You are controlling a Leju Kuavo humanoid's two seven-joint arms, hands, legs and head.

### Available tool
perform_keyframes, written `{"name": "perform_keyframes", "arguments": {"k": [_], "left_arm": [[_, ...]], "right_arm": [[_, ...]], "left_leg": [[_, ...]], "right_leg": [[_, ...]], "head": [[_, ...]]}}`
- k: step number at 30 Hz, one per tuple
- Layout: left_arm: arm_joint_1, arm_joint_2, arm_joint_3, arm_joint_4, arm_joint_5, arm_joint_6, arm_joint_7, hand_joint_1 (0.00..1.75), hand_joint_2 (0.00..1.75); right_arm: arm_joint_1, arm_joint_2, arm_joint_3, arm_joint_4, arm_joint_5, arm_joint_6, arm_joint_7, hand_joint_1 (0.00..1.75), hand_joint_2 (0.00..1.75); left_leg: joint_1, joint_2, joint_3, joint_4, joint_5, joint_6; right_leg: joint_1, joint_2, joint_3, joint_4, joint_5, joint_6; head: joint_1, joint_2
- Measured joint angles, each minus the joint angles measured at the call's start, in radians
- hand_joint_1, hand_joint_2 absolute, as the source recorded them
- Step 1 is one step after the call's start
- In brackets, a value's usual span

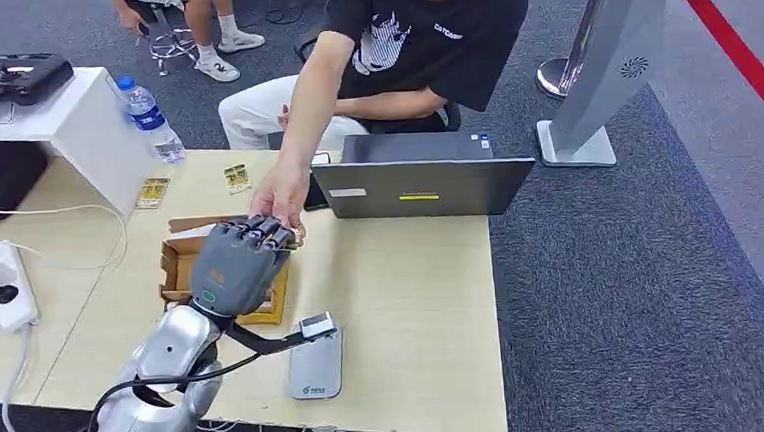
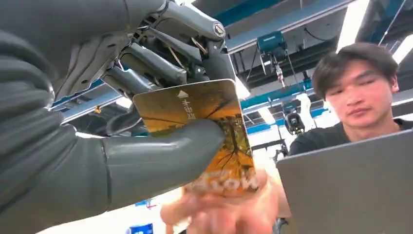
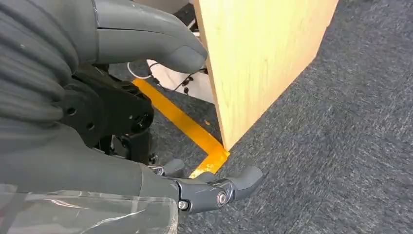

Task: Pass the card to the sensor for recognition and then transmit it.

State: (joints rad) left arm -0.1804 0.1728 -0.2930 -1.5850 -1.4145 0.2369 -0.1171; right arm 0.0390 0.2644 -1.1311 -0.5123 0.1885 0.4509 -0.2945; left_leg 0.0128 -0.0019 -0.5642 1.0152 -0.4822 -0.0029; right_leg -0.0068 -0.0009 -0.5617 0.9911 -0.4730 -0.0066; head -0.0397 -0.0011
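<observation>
The desk (image 1: pixel 413 304) carries a laptop (image 1: pixel 421 179) at its far edge, a cardboard box (image 1: pixel 176 264) nr the left hand (image 1: pixel 235 260), and the sensor (image 1: pixel 317 365) at the near edge. The card (image 2: pixel 204 131) is pinched betw. thumb & fingers (image 2: pixel 156 61), offered to a person's hand (image 1: pixel 282 194), prob. for handover. The right hand (image 3: pixel 146 146) is hung beside the desk, fingers loose, nothing held.

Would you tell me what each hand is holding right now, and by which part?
The left hand pinches the card across its middle, thumb against fingers; a person's hand touches its far end. The right hand holds nothing.
</observation>
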Motion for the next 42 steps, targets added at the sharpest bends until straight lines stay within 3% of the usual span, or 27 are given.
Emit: {"name": "perform_keyframes", "arguments": {"k": [4,9,19,36,39,42], "left_arm": [[0.016,-0.001,0.0,0.0,0.022,0.0,-0.018,1.75,1.75],[0.118,-0.016,-0.011,-0.001,0.035,0.031,-0.064,1.75,1.75],[0.266,-0.025,-0.084,0.003,0.048,0.045,-0.075,1.75,1.75],[0.272,0.024,-0.184,0.17,0.095,0.027,-0.039,1.75,1.75],[0.266,0.025,-0.187,0.174,0.089,0.059,-0.03,1.75,1.75],[0.268,0.021,-0.181,0.159,0.094,0.139,-0.05,1.75,1.75]], "right_arm": [[0.0,0.001,-0.005,-0.003,0.005,0.008,-0.002,0.0,1.75],[0.002,0.002,-0.018,-0.004,-0.001,0.007,-0.014,0.0,1.75],[0.003,0.003,-0.024,-0.007,-0.032,0.003,-0.018,0.0,1.75],[0.003,0.007,-0.024,-0.039,-0.061,0.009,-0.005,0.0,1.75],[0.003,0.007,-0.02,-0.039,-0.063,0.002,-0.003,0.0,1.75],[0.003,0.007,-0.014,-0.038,-0.099,0.007,-0.01,0.0,1.75]], "left_leg": [[0.0,0.0,0.0,0.0,0.0,0.0],[0.0,0.001,0.0,0.0,0.0,0.0],[0.0,0.0,-0.001,0.0,-0.001,0.0],[0.0,-0.001,-0.001,0.0,-0.001,0.0],[0.0,0.0,-0.001,0.0,-0.001,0.0],[0.0,0.0,0.0,0.0,0.0,0.0]], "right_leg": [[0.0,0.0,0.0,0.0,0.0,0.0],[0.0,0.0,0.0,0.0,0.0,0.0],[0.0,-0.001,-0.001,0.0,-0.001,0.001],[0.0,-0.001,0.0,0.0,-0.001,0.001],[0.0,-0.001,0.0,0.0,-0.001,0.001],[0.0,-0.001,-0.001,0.0,-0.001,0.001]], "head": [[0.0,0.0],[0.0,0.0],[0.001,0.0],[0.0,0.0],[0.0,0.0],[0.0,0.0]]}}
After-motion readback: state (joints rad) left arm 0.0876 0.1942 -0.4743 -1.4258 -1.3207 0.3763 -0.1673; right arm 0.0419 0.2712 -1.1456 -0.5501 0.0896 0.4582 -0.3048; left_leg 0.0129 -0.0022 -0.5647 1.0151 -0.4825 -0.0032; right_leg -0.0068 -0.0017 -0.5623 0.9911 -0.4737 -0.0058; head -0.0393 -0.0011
